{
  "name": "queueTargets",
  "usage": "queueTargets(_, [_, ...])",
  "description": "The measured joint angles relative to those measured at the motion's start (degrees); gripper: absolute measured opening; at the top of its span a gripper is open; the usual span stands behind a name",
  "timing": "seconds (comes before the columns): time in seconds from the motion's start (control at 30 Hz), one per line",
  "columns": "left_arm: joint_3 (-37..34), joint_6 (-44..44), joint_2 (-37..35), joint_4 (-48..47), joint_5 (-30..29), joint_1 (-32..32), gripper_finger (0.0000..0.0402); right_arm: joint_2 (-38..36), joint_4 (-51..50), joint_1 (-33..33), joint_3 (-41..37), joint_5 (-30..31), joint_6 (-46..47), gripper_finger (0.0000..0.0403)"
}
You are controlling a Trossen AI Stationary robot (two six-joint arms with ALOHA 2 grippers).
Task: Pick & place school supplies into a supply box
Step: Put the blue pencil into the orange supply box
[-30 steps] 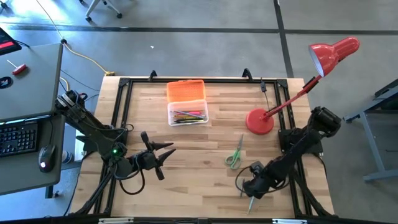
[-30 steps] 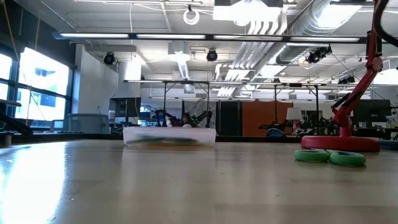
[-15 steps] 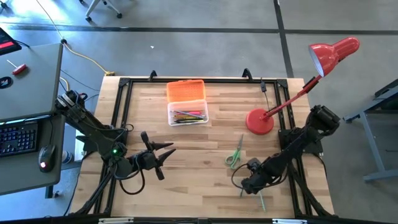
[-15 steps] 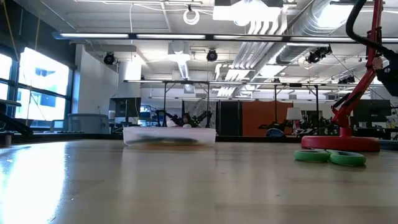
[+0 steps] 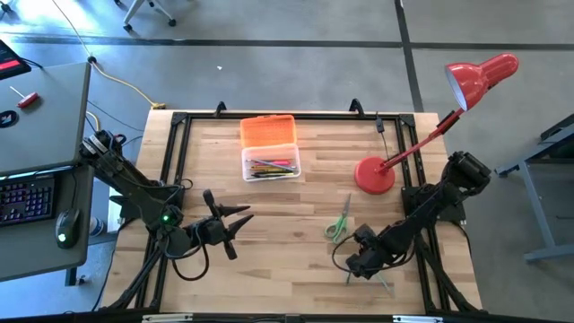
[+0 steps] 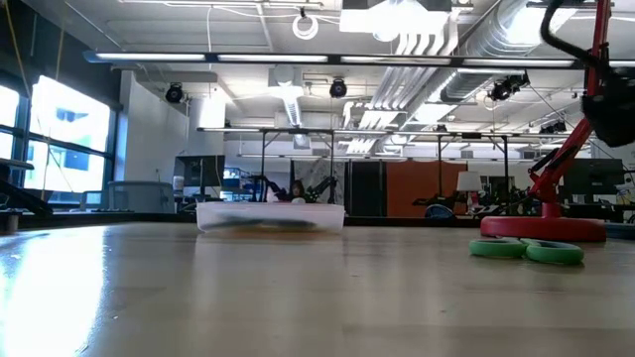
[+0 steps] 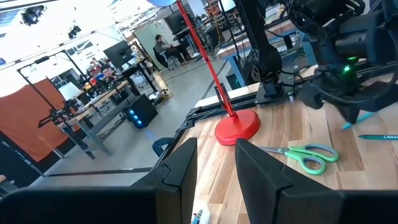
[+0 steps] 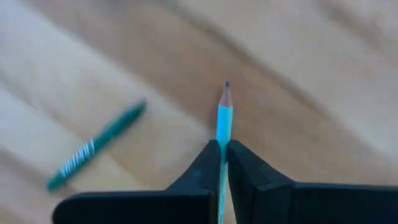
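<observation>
My right gripper [image 5: 360, 266] [image 8: 222, 144] points down near the table's near right corner, shut on a teal pencil [image 8: 224, 115] [image 7: 352, 123]. A green pen [image 8: 93, 149] lies on the wood beside it. Green-handled scissors [image 5: 338, 222] [image 6: 526, 250] lie flat between the gripper and the lamp. The supply box [image 5: 270, 167] [image 6: 270, 216], a clear case with pencils inside and an orange lid [image 5: 267, 131] folded back behind it, stands at the far middle. My left gripper [image 5: 240, 222] [image 7: 214, 177] hangs level over the left half, open with nothing between its fingers. My right gripper pinches the teal pencil's shaft [image 8: 222, 138] between its two fingers, a short way behind the sharpened tip [image 8: 226, 86]. The fingers come from above, pointing down, and lie across the pencil. The tip sticks out beyond them. Whether the pencil is clear of the wood does not show.
A red desk lamp stands on its round base [image 5: 374, 174] [image 6: 543, 227] at the right, its arm leaning out over the right edge. A black frame [image 5: 175, 144] runs around the table. Bare wood [image 5: 287, 251] lies between the two grippers.
My right gripper has shifted a little toward the table's far side and rolled at the wrist. The thin pencil under it has swung around with it, its near end going toward the right edge. The left arm has kept still.
</observation>
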Motion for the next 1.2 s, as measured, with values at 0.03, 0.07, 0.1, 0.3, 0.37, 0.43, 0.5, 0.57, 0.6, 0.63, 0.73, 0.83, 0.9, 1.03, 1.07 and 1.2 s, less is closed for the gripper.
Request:
queueTargets(0.03, [0.0,0.01,0.0,0.0,0.0,0.0,0.014,0.0,-0.58,-0.45,0.01,0.86,-0.22,0.0003])
queueTargets(0.07, [0.0,-0.01,0.0,0.0,0.0,0.0,0.014,0.0,-1.23,-0.91,0.03,1.96,-0.71,0.0004])
queueTargets(0.1, [0.0,-0.01,0.0,0.0,0.0,0.0,0.014,0.0,-2.02,-1.31,0.03,3.25,-1.26,0.0006])
queueTargets(0.3, [0.0,-0.01,0.0,0.0,0.0,0.0,0.014,0.17,-6.96,-4.79,-0.21,12.43,-5.39,0.0006])
queueTargets(0.37, [0.0,-0.01,0.0,0.0,-0.02,0.0,0.014,0.15,-7.06,-5.97,-0.19,14.15,-7.48,0.0005])
queueTargets(0.43, [0.0,-0.01,0.0,0.0,-0.02,0.0,0.014,0.15,-6.85,-6.82,-0.19,14.54,-10.01,0.0007])
queueTargets(0.5, [0.0,-0.01,0.0,0.0,0.0,0.0,0.014,0.15,-6.59,-7.31,-0.15,14.25,-11.85,0.0013])
queueTargets(0.57, [0.0,-0.01,0.0,0.0,-0.02,0.0,0.014,0.15,-6.59,-7.47,-0.15,13.64,-12.39,0.0023])
queueTargets(0.6, [0.0,-0.01,0.0,0.0,-0.01,0.0,0.014,0.15,-6.57,-7.45,-0.15,13.46,-12.41,0.003])
queueTargets(0.63, [0.0,-0.01,-0.02,0.0,-0.02,0.0,0.014,0.15,-6.57,-7.45,-0.15,13.33,-12.43,0.0037])
queueTargets(0.73, [0.0,-0.01,0.0,0.0,0.0,0.0,0.014,0.15,-6.36,-7.15,-0.15,13.99,-12.44,0.0064])
queueTargets(0.83, [0.0,-0.01,-0.02,0.0,-0.01,0.0,0.014,0.09,-3.7,-6.59,-1.02,15.52,-12.47,0.009])
queueTargets(0.9, [0.0,-0.01,-0.01,0.0,-0.01,0.0,0.014,-0.06,0.43,-6.09,-3.18,15.82,-12.59,0.0104])
queueTargets(1.03, [0.0,-0.01,-0.02,0.0,0.0,0.02,0.014,-0.49,8.98,-4.3,-9.44,19.04,-9.31,0.012])
queueTargets(1.07, [0.0,-0.01,-0.02,0.0,0.08,0.0,0.014,-0.52,10.33,-3.64,-10.42,20.39,-7.19,0.0121])
queueTargets(1.2, [0.0,-0.03,-0.02,-0.02,0.76,0.02,0.014,-0.48,12.74,0.14,-12.92,25.89,-9.15,0.0116])
